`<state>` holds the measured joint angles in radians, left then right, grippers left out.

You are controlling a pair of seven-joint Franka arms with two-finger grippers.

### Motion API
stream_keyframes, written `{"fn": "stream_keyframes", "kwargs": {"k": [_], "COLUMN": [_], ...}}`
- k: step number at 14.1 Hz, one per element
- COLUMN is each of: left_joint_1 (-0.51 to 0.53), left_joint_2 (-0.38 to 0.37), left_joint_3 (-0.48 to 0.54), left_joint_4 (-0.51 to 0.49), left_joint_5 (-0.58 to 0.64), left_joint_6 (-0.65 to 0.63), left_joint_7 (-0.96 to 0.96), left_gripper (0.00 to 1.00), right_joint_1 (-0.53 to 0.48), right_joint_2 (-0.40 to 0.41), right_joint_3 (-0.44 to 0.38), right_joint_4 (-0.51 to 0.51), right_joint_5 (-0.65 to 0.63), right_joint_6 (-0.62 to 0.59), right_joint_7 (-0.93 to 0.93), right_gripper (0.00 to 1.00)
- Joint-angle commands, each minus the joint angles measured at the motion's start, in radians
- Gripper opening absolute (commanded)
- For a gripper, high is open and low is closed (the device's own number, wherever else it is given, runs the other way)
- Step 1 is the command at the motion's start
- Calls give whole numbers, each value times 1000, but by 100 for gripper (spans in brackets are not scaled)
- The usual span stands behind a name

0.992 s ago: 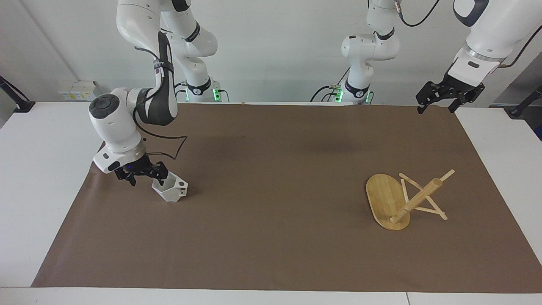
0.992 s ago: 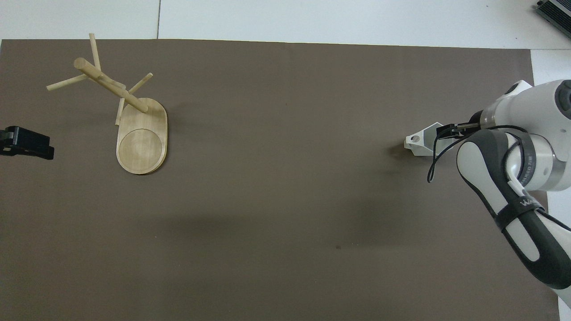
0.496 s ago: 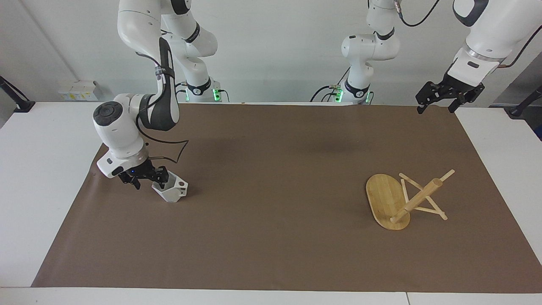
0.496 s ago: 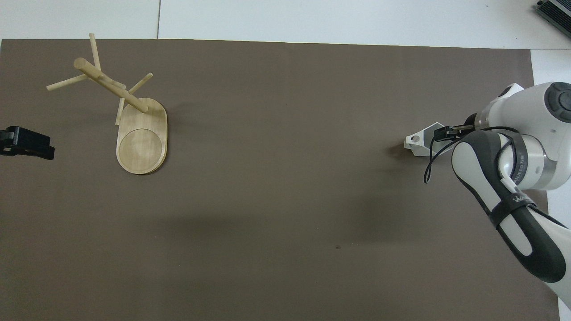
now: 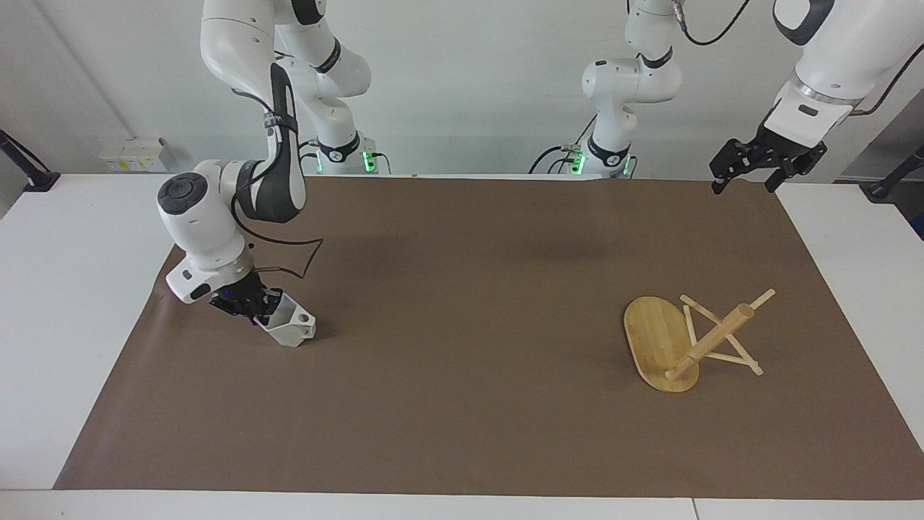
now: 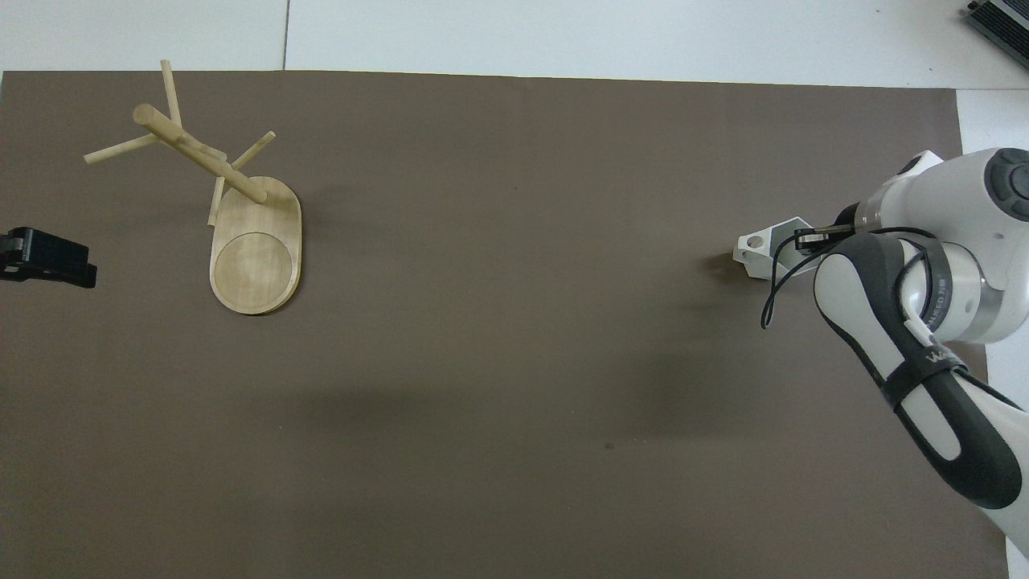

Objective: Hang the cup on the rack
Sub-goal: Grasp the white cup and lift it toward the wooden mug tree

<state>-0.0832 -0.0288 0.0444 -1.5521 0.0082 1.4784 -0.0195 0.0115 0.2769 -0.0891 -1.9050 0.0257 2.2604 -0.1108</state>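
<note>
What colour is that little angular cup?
White all over. The cup shows best in the facing view, at the right arm's end of the table.

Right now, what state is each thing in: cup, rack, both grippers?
cup: on the brown mat at the right arm's end, tilted, its rim wall being pinched by the right gripper.
rack: upright on the mat at the left arm's end, pegs bare.
right gripper: closing on the cup.
left gripper: open, empty, waiting above the mat's edge.

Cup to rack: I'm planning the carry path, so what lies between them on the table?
Nothing: between the cup and the rack only bare brown mat shows, in both the facing and overhead views.
</note>
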Motion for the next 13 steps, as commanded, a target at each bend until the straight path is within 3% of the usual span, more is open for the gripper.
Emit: {"fn": "stream_keyframes", "kwargs": {"k": [1, 5, 9, 13], "left_joint_1": [7, 7, 7, 7], "left_joint_2": [-28, -28, -28, -28], "left_joint_3": [-6, -6, -6, -6], "left_joint_4": [-37, -37, -37, -37], "left_joint_5": [12, 12, 13, 12], "left_joint_6": [22, 22, 22, 22], "left_joint_7": [-7, -7, -7, -5], "left_gripper": [100, 100, 100, 100], "right_joint_1": [4, 4, 4, 2], "right_joint_2": [1, 1, -10, -18], "right_joint_3": [-3, -3, 43, 46], "right_joint_4": [0, 21, 124, 243], "right_joint_5": [11, 16, 31, 199], "right_joint_6": [-1, -34, -192, -364], "right_joint_7": [-18, -18, -18, -18], "right_gripper": [0, 0, 0, 0]}}
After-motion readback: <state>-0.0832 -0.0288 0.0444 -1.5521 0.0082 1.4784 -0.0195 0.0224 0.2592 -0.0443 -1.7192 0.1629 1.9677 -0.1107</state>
